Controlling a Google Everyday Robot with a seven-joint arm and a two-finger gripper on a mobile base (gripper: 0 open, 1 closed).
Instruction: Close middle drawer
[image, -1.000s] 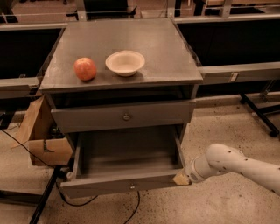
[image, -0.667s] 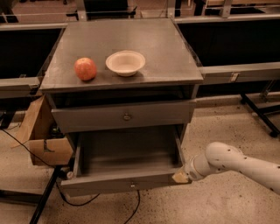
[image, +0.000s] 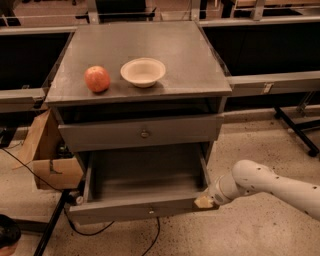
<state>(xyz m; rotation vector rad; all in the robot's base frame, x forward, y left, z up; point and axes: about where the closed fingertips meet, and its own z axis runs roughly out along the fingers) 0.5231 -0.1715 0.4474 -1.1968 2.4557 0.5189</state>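
The grey cabinet (image: 200, 75) holds the middle drawer (image: 140, 210), pulled far out, showing its plain grey tray and a low flat front with a tiny central knob (image: 151, 211). Above it the taller-fronted top drawer (image: 140, 131) with a round knob stands slightly out. My gripper (image: 204, 202) is at the end of the white arm coming from the right. It sits against the right end of the middle drawer's front, touching it.
A red apple (image: 97, 78) and a white bowl (image: 143, 71) sit on the cabinet top. A cardboard box (image: 47, 160) stands left of the cabinet. Cables (image: 30, 172) and a black stand leg (image: 50, 230) lie on the floor at left. Dark tables flank both sides.
My gripper and arm stay at the drawer's right front corner, shifted very slightly left. The drawer is about as far out as before.
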